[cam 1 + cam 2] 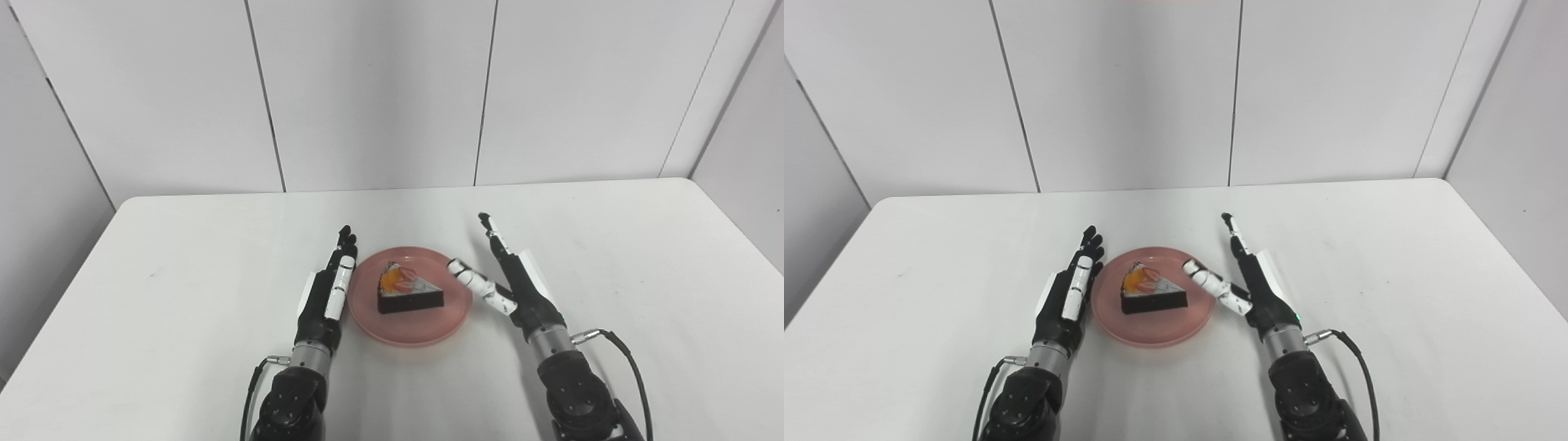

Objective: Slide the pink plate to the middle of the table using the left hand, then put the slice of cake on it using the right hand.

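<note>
Pale wall panels (380, 92) stood behind the white surface (184, 257), and a black cable (625, 355) looped from my right wrist across it. Nothing else lay around the work, and nothing blocked either of my hands.

The pink plate (422, 327) sat near the middle of the surface, toward my side. It was round and shallow, with a low raised rim. The slice of cake (409, 291) rested on it, a dark chocolate wedge with a white top, orange fruit and a red-and-white garnish at its wide end, and its narrow tip pointed to my right.

My left hand (331, 288) stood on edge just beside the plate's left rim, fingers straight, held together and pointing away from me, holding nothing. I could not tell whether it touched the rim. My right hand (511, 282) was off the plate's right side, fingers stretched out and empty, with the thumb (474, 282) spread toward the plate and its tip at the rim.

Bare surface lay wide on the left, the right and behind the plate up to the far edge by the wall. The near strip between my forearms was narrower.
</note>
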`<control>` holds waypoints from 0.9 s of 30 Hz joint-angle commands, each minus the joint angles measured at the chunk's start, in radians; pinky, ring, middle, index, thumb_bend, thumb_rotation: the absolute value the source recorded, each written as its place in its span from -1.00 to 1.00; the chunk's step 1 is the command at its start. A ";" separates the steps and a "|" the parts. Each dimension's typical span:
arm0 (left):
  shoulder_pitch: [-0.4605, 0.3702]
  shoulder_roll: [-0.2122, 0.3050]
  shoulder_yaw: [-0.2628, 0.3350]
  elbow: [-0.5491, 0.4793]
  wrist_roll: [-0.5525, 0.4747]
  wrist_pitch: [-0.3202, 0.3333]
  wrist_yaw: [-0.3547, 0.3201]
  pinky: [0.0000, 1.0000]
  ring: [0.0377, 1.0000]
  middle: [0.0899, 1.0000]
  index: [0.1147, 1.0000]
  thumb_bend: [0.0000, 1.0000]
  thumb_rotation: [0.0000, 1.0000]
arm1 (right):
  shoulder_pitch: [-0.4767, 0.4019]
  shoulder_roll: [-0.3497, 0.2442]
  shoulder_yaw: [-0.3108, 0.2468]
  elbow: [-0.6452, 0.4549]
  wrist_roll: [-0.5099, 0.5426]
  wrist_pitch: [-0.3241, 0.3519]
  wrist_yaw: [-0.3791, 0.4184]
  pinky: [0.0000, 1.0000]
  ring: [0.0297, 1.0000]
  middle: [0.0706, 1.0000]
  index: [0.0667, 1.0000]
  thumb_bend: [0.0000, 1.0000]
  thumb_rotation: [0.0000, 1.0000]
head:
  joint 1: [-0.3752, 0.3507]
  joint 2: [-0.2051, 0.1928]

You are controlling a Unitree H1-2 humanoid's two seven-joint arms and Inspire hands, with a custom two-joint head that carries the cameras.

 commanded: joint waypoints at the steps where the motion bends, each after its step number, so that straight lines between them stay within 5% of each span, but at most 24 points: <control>1: 0.011 0.012 0.000 -0.004 0.011 -0.028 0.005 1.00 1.00 1.00 1.00 0.12 1.00 | -0.032 0.016 -0.015 -0.004 0.045 -0.035 -0.002 1.00 1.00 1.00 1.00 0.12 0.97 | 0.000 0.000; 14: 0.008 0.014 0.004 -0.005 -0.010 -0.013 -0.004 1.00 1.00 1.00 1.00 0.13 1.00 | -0.055 0.066 -0.092 0.105 0.364 -0.084 0.122 1.00 1.00 1.00 1.00 0.26 0.95 | -0.001 0.007; 27: 0.007 0.010 0.013 -0.009 -0.005 0.003 0.009 1.00 1.00 1.00 1.00 0.15 1.00 | -0.047 0.077 -0.098 0.107 0.387 -0.047 0.108 1.00 1.00 1.00 1.00 0.06 1.00 | -0.002 0.009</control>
